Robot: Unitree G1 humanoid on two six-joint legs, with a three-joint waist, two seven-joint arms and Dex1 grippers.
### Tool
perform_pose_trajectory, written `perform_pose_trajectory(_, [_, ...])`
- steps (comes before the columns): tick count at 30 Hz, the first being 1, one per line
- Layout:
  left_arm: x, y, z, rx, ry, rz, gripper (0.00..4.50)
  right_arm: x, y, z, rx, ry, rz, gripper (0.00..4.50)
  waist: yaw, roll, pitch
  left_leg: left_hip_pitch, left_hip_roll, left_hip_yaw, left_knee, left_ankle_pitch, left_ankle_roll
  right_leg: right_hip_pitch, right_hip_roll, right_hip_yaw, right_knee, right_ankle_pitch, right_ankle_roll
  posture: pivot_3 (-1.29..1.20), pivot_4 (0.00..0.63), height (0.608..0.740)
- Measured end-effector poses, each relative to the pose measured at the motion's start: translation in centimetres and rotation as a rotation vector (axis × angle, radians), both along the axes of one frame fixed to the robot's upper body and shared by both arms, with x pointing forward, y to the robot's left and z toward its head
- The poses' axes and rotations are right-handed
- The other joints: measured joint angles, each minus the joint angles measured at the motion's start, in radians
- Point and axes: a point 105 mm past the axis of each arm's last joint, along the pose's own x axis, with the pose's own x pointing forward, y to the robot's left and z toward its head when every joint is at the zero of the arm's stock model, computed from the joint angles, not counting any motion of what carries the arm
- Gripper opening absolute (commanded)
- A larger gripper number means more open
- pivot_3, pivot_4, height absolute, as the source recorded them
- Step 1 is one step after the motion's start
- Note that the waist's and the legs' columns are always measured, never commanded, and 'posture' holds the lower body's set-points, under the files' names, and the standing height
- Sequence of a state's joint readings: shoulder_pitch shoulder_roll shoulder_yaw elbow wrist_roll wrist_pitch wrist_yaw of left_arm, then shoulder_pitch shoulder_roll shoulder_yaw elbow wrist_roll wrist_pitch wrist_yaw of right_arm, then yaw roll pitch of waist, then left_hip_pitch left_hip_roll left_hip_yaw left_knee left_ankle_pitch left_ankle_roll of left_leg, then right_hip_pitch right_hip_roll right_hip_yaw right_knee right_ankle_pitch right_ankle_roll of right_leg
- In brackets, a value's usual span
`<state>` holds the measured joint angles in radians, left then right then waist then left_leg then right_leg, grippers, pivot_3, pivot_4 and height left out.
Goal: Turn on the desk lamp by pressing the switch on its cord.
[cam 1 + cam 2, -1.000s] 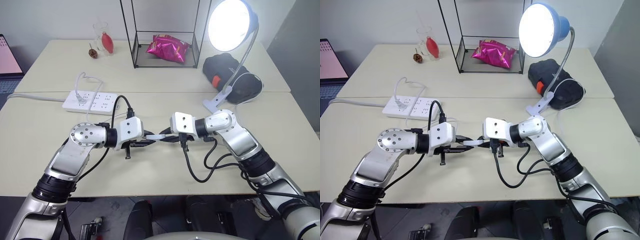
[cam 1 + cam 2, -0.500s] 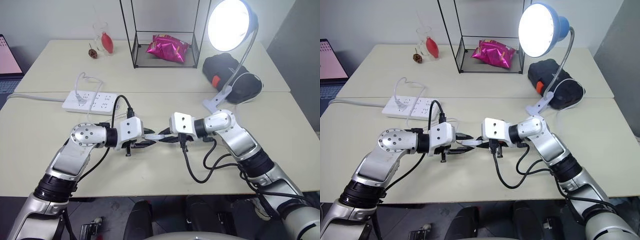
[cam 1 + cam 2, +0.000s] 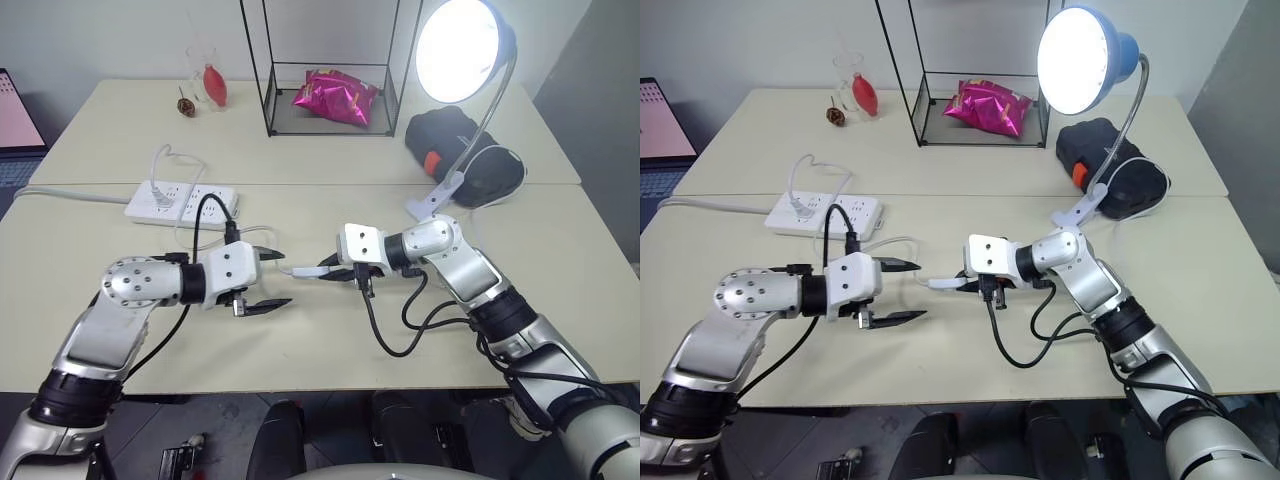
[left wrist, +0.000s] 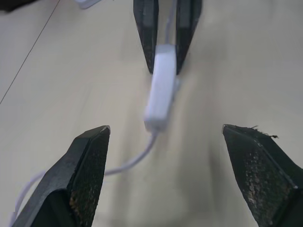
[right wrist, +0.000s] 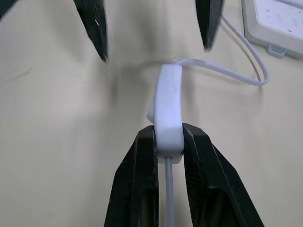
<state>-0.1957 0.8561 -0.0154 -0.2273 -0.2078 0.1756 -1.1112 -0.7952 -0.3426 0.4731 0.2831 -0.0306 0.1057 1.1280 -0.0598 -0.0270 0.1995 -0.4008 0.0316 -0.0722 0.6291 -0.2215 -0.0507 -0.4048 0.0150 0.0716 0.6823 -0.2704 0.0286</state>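
Observation:
The desk lamp (image 3: 458,48) stands at the back right with its bulb lit, its blue shade on a chrome neck clipped to the table edge. My right gripper (image 3: 325,272) is shut on one end of the white switch (image 5: 169,106) and holds it just above the table. The free end of the switch points at my left gripper (image 3: 284,277), which is open a short way to the left and touches nothing. The thin white cord (image 4: 128,163) runs from the switch toward the power strip.
A white power strip (image 3: 180,203) lies at the left behind my left arm. A wire-frame rack holds a pink bag (image 3: 335,95) at the back, with a glass (image 3: 205,75) to its left. A black pouch (image 3: 465,150) sits by the lamp's clip.
My left gripper has opened, let go of the switch and drawn back to the left. The right gripper keeps its hold on the switch. The lamp stays lit.

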Motion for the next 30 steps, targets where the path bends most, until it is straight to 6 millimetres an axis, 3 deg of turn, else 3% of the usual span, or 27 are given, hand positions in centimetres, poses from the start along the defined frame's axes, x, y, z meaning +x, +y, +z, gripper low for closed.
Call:
perform_pose_trajectory(5, [-1.2, 2.0, -0.1, -0.018, 0.048, 0.086, 3.93, 2.1, -0.1, -0.7, -0.019, -0.015, -0.043, 0.37, 0.001, 0.0, 0.0, 0.0, 0.0, 0.0, 0.0, 0.0, 0.0, 0.0, 0.0, 0.0, 0.0, 0.0, -0.002, 0.0, 0.15, 0.74])
perform_pose_trajectory(11, [-1.7, 2.1, 0.3, -0.05, 0.053, 0.114, 3.93, 3.3, 0.0, -1.8, -0.038, -0.018, -0.063, 0.37, 0.004, 0.0, 0.0, 0.0, 0.0, 0.0, 0.0, 0.0, 0.0, 0.0, -0.001, 0.0, 0.0, 0.001, -0.002, 0.0, 0.15, 0.74])
perform_pose_trajectory(13, [-1.9, 1.8, 0.6, -0.065, 0.056, 0.113, 3.93, 3.6, 0.0, -1.9, -0.036, -0.021, -0.064, 1.09, 0.003, 0.0, 0.0, 0.0, 0.0, 0.0, 0.0, 0.0, 0.0, 0.0, 0.0, 0.0, 0.0, 0.001, -0.003, 0.0, 0.15, 0.74])
perform_pose_trajectory(14, [-1.9, 1.7, 0.6, -0.068, 0.056, 0.111, 3.93, 3.7, 0.0, -1.9, -0.035, -0.022, -0.065, 1.13, 0.003, 0.0, 0.0, 0.0, 0.0, 0.0, 0.0, 0.0, 0.0, 0.0, 0.0, 0.0, 0.0, 0.001, -0.003, 0.0, 0.15, 0.74])
perform_pose_trajectory(18, [-1.9, 1.6, 1.0, -0.095, 0.059, 0.121, 3.93, 4.1, -0.7, -2.2, -0.045, -0.013, -0.09, 2.07, 0.003, 0.0, 0.0, 0.0, 0.0, 0.0, 0.0, 0.0, 0.0, 0.0, 0.0, 0.0, 0.0, 0.002, -0.005, 0.0, 0.15, 0.74])
perform_pose_trajectory(22, [-1.6, 1.5, 1.7, -0.106, 0.024, 0.134, 3.93, 4.2, -1.5, -1.3, -0.023, -0.012, -0.097, 2.94, 0.003, 0.0, 0.0, 0.0, 0.0, 0.0, 0.0, 0.0, 0.0, 0.0, 0.0, 0.0, 0.0, 0.002, -0.005, 0.0, 0.15, 0.74])
perform_pose_trajectory(27, [-0.8, 1.7, 2.5, -0.139, -0.018, 0.203, 3.93, 2.9, -3.7, 1.3, 0.019, -0.025, -0.086, 4.21, 0.005, 0.0, 0.0, -0.001, 0.0, -0.001, -0.001, 0.0, 0.0, 0.0, -0.001, 0.0, 0.0, 0.002, -0.005, 0.0, 0.15, 0.74])
perform_pose_trajectory(30, [-1.5, 2.2, 1.9, -0.099, 0.024, 0.229, 3.93, 1.1, -5.3, 2.3, 0.022, -0.014, -0.076, 4.46, 0.004, 0.0, 0.0, -0.001, 0.0, -0.001, -0.001, 0.0, 0.0, 0.0, -0.001, 0.0, 0.0, 0.002, -0.004, 0.0, 0.15, 0.74])
